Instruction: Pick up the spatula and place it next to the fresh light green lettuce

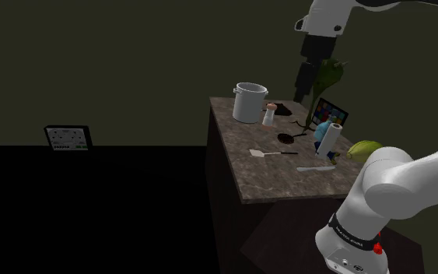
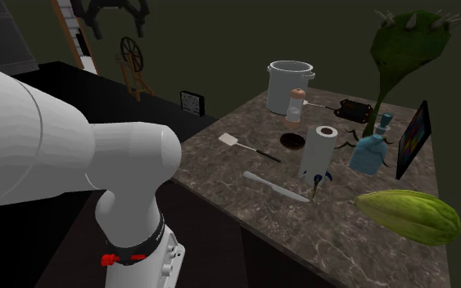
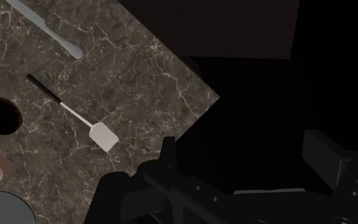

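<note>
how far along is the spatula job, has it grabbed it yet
Nothing looks done: the spatula lies flat on the table, well apart from the lettuce. In hand: the gripper hangs open high above the table, holding nothing. Left: come down, grasp the spatula, carry it beside the lettuce.

The spatula [image 2: 249, 148], a pale flat blade on a thin, dark-ended handle, lay flat on the marbled tabletop [image 2: 220, 164]. The light green lettuce [image 2: 409, 215] lay on its side well apart from it, by the tabletop's edge.

wall [image 1: 131, 54]: dark olive | counter [image 1: 268, 177]: brown marbled top, dark sides | black area [image 1: 92, 218]: beside counter | light: dim
</note>
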You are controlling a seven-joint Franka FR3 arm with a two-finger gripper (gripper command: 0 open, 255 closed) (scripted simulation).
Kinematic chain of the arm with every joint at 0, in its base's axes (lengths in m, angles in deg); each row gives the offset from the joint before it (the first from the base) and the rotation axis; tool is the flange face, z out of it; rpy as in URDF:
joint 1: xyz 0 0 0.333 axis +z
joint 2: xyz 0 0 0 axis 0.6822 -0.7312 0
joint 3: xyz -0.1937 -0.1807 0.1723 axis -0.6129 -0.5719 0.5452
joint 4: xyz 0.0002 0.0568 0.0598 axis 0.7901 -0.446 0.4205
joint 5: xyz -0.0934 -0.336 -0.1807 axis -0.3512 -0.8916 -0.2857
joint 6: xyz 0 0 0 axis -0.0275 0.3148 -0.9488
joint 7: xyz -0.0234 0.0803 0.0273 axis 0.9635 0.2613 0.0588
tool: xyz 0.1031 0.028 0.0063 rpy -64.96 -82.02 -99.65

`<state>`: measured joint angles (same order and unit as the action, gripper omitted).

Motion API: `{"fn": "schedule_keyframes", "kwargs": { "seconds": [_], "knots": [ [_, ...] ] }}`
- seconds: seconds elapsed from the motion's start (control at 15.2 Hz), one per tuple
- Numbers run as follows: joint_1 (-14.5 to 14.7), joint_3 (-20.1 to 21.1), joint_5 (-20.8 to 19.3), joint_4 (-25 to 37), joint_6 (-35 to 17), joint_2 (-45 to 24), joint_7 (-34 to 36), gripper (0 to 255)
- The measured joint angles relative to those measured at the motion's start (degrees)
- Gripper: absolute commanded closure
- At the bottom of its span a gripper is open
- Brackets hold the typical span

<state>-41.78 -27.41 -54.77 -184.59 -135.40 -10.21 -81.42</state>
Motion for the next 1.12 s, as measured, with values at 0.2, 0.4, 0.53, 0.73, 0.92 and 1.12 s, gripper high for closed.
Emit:
{"fn": "schedule_keyframes", "kwargs": {
  "seconds": [0.2,0.4,0.53,0.73,0.92,1.12],
  "knots": [
    [0.09,-1.31,-1.0,-2.2,-1.43,0.7,-2.14,0],
    [0.14,-4.36,-3.41,-6.6,-4.81,1.59,-7.02,0],
    [0.08,-6.57,-5.18,-9.8,-7.25,2.32,-10.42,0],
    [-0.17,-10.18,-8.07,-13.17,-10.97,2.06,-15.7,0],
    [-0.54,-14.22,-11.15,-16.23,-15.91,0.32,-21.06,0],
    [-0.92,-17.96,-13.96,-18.97,-20.61,-1.37,-26.0,0]
  ]
}}
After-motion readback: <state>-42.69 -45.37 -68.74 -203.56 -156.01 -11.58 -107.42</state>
